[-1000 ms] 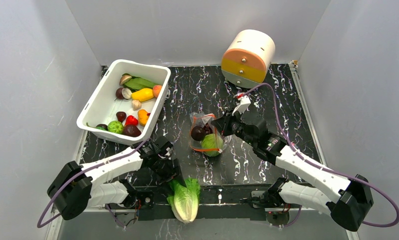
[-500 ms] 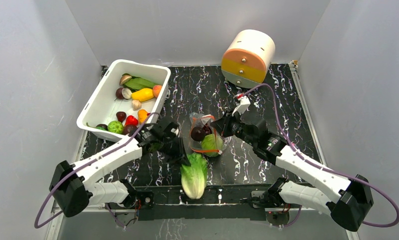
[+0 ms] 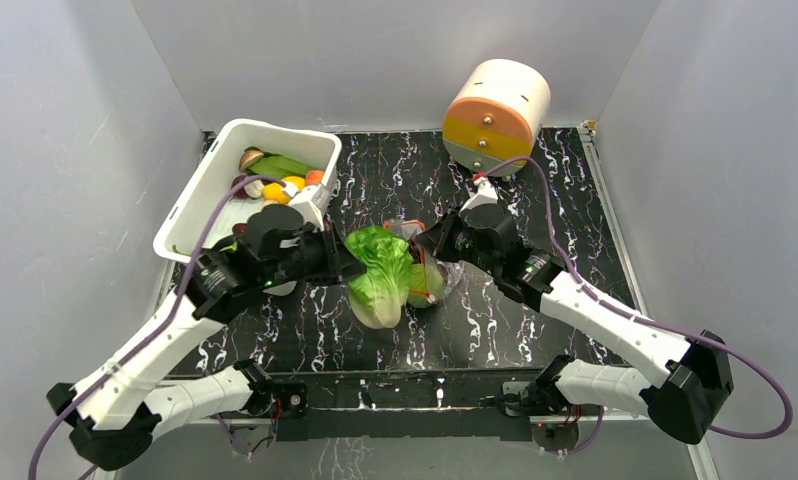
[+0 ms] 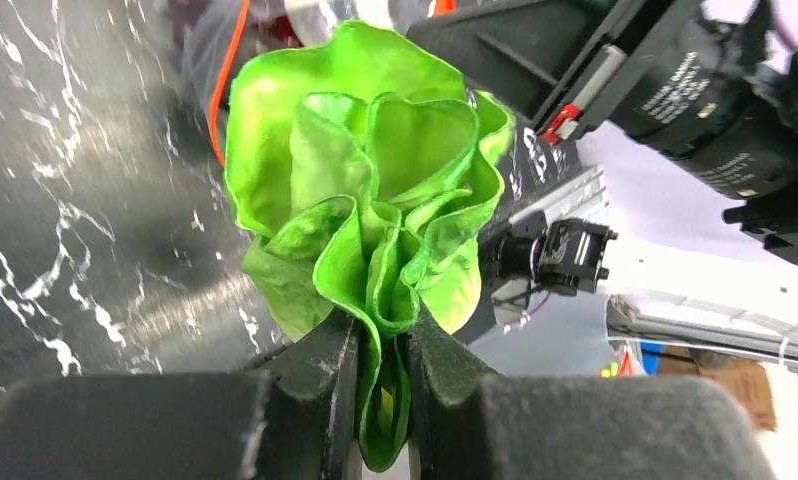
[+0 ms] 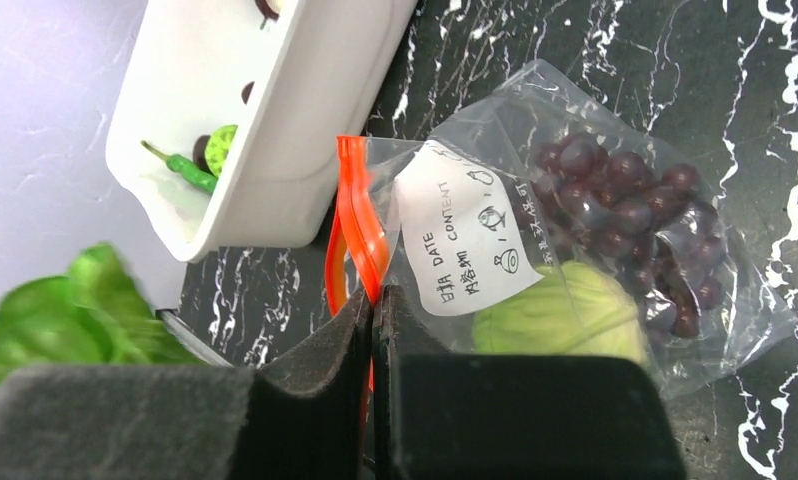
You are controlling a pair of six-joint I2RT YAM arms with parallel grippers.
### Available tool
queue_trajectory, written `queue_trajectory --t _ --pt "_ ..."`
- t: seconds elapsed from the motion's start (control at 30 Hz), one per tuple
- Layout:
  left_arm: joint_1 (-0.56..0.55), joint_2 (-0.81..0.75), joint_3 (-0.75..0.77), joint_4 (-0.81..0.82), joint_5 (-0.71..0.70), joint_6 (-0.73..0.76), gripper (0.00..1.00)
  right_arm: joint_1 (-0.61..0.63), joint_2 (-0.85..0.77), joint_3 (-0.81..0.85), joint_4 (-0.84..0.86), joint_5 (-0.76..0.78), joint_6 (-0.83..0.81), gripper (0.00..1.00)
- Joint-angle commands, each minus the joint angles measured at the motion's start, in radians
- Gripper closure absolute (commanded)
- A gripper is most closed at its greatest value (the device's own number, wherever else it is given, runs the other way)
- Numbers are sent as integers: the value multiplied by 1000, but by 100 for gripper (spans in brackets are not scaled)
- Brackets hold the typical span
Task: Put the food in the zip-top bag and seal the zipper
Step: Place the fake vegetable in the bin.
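A leafy green lettuce [image 3: 380,272] hangs above the table just left of the zip-top bag [image 3: 435,282], and my left gripper [image 3: 347,268] is shut on its leafy end. In the left wrist view the lettuce [image 4: 365,170] fans out from between the fingers of that gripper [image 4: 383,345]. My right gripper [image 5: 373,300] is shut on the orange-red zipper [image 5: 355,215] at the bag's mouth. Inside the clear bag [image 5: 495,130] lie a purple grape bunch [image 5: 625,200] and a green cabbage [image 5: 565,315].
A white bin [image 3: 197,200] with several more toy fruits and vegetables stands at the back left, close behind my left arm. A round orange and cream drawer unit [image 3: 495,115] sits at the back right. The dark marbled table [image 3: 535,190] has grey walls on both sides.
My left gripper shut on the lettuce at the near edge, then lifted it away from the edge, up beside the bag. The right gripper kept its hold on the zipper and shifted slightly.
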Motion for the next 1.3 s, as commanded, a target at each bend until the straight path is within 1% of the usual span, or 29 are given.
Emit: queue_trajectory --t 0.0,0.1,0.17,0.23,0.33,0.43,0.5,0.57,0.67,0.8,0.9,0.97,1.07,1.17,1.27 --pt "1 -67 29 83 -88 116 100 -6 1 103 8 22 42 100" --pt "1 -118 -5 170 -114 171 100 -7 15 122 16 -61 127 100" --pt "1 -173 -56 295 -125 232 100 -6 19 128 24 -111 196 100" --pt "2 -210 -90 409 -166 287 100 -6 14 125 45 -140 255 100" --pt "1 -237 -115 553 -236 367 100 -6 -2 102 124 -194 340 100" --pt "1 -241 -157 688 -239 432 100 -7 -17 65 209 -255 441 100" --pt "2 -234 -176 742 -212 455 100 -6 -27 51 245 -271 478 100" --pt "1 -224 -192 777 -172 485 100 -6 -37 45 252 -266 492 100" --pt "1 -229 -242 801 -162 508 100 -6 -58 32 243 -225 504 100" --pt "1 -295 -386 878 -157 524 100 -7 -81 -6 279 -204 543 100" --pt "1 -341 -490 926 -150 561 100 -6 -71 -20 315 -225 560 100" --pt "2 -345 -521 912 -121 608 100 -6 -60 -24 352 -255 576 100" --pt "2 -332 -510 857 -28 659 100 -6 -51 -7 349 -269 576 100" --pt "1 -340 -507 812 7 657 100 -7 -48 5 331 -254 575 100" --pt "1 -368 -559 847 56 639 100 -6 -44 9 349 -251 578 100"
